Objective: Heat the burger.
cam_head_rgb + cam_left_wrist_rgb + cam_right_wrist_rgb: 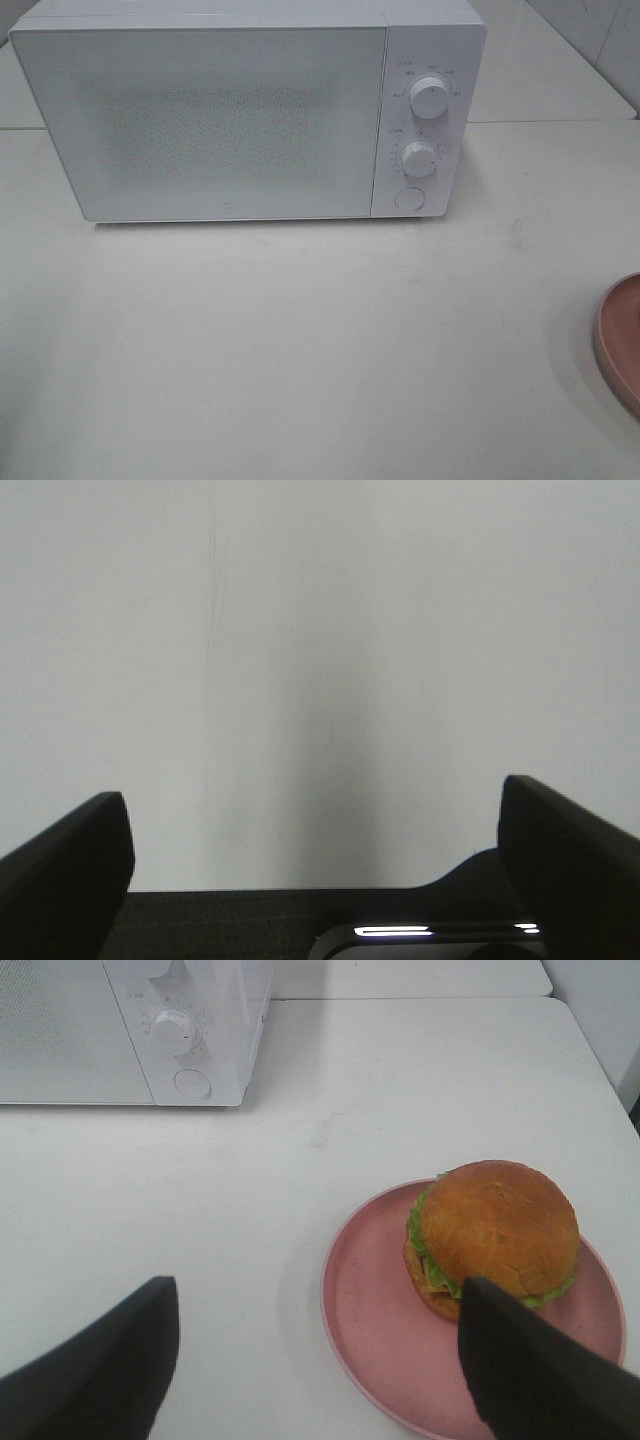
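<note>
Burger on pink plate, near table edge.

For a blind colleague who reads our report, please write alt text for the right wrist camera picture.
A burger sits on a pink plate on a white table, off-centre toward one side of the plate. The right hand is open above the table, and one dark finger overlaps the plate. A white microwave, door shut, stands farther off.
</note>
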`<state>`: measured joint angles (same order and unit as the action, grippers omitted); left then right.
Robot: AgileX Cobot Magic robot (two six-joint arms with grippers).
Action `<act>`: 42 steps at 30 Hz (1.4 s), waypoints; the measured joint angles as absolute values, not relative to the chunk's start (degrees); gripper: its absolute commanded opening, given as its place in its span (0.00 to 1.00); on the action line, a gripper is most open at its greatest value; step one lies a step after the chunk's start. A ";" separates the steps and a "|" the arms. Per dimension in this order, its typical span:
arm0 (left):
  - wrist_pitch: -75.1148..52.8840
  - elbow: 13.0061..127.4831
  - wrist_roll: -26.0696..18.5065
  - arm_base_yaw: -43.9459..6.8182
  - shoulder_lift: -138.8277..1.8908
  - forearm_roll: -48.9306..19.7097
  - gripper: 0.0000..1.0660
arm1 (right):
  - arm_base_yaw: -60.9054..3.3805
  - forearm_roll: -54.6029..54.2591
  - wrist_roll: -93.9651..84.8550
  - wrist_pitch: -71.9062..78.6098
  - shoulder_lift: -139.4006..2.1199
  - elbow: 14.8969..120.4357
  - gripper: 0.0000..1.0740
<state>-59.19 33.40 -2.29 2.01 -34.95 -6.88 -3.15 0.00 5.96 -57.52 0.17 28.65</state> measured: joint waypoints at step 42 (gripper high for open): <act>-61.25 29.68 -3.38 2.01 0.29 -7.85 0.83 | -3.15 0.00 5.96 -57.52 0.17 28.65 0.70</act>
